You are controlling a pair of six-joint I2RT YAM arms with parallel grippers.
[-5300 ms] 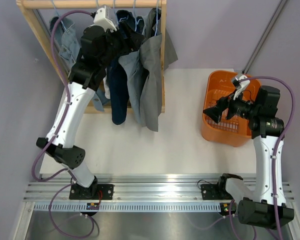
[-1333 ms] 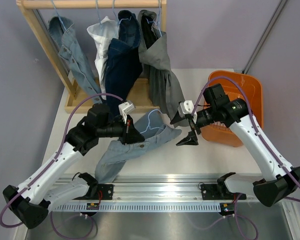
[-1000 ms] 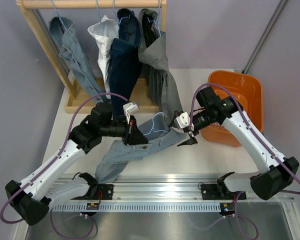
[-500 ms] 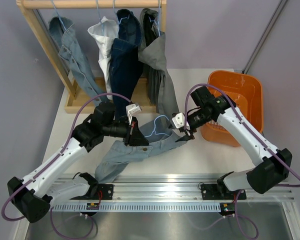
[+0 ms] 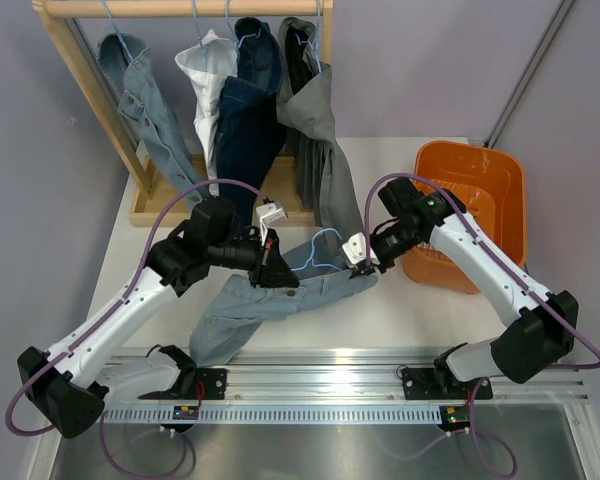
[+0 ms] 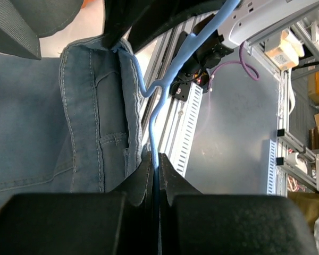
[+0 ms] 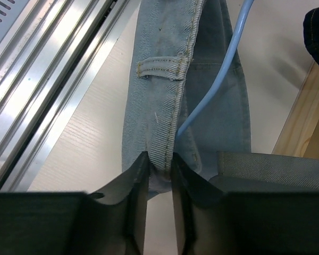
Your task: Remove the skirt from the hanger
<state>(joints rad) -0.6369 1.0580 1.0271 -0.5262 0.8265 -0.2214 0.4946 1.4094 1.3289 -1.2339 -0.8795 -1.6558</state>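
Note:
A light blue denim skirt (image 5: 245, 305) is held up above the table, its waistband still on a pale blue wire hanger (image 5: 315, 242). My left gripper (image 5: 280, 276) is shut on the hanger's wire; in the left wrist view the hanger (image 6: 165, 90) rises from between the closed fingers at my left gripper (image 6: 157, 159), with the skirt (image 6: 42, 122) beside it. My right gripper (image 5: 363, 268) is at the skirt's right end. The right wrist view shows my right gripper (image 7: 158, 162) pinching the stitched waistband of the skirt (image 7: 170, 69), next to the hanger (image 7: 223, 79).
A wooden clothes rack (image 5: 80, 70) at the back left holds several hung garments, with a grey one (image 5: 320, 150) dangling close to the hanger. An orange basket (image 5: 490, 180) stands at the right. Aluminium rails (image 5: 320, 380) run along the near edge.
My right gripper has moved left onto the skirt's waistband and its jaws have come together on it. The left gripper has closed on the hanger and moved well down and toward the front of the table.

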